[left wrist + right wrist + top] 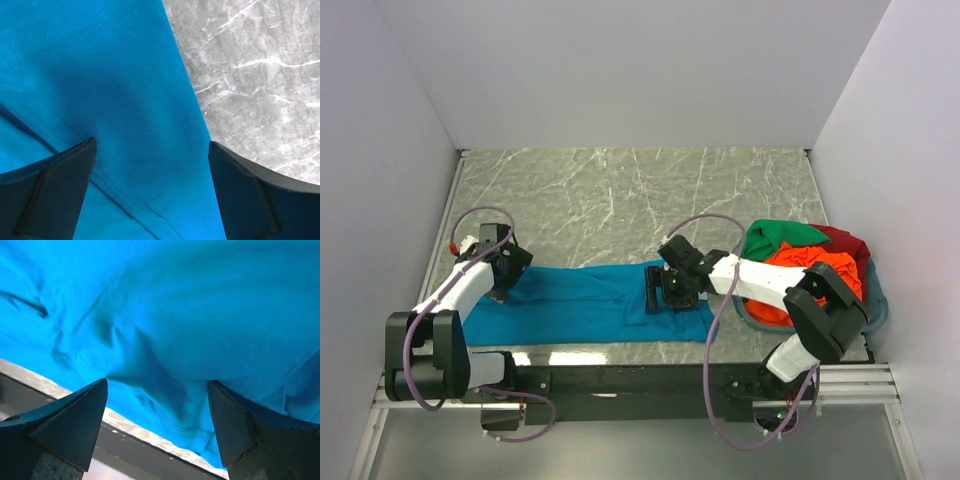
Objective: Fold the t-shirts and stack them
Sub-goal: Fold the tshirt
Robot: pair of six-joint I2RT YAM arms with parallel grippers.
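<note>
A teal-blue t-shirt [585, 303] lies folded lengthwise into a long strip near the table's front edge. My left gripper [500, 283] is open over the strip's left end; in the left wrist view the cloth [110, 100] fills the gap between the jaws, its edge beside the right finger. My right gripper [658, 290] is open over the strip's right part; in the right wrist view the wrinkled cloth [165, 330] lies under the jaws near the table's front edge. Green [778, 238], orange-red [810, 268] and dark red [845, 243] shirts sit piled at the right.
The piled shirts lie in a teal-grey basket [873, 312] at the table's right edge. The grey marble table [620, 200] is walled on three sides. A black rail [620, 378] runs along the front edge.
</note>
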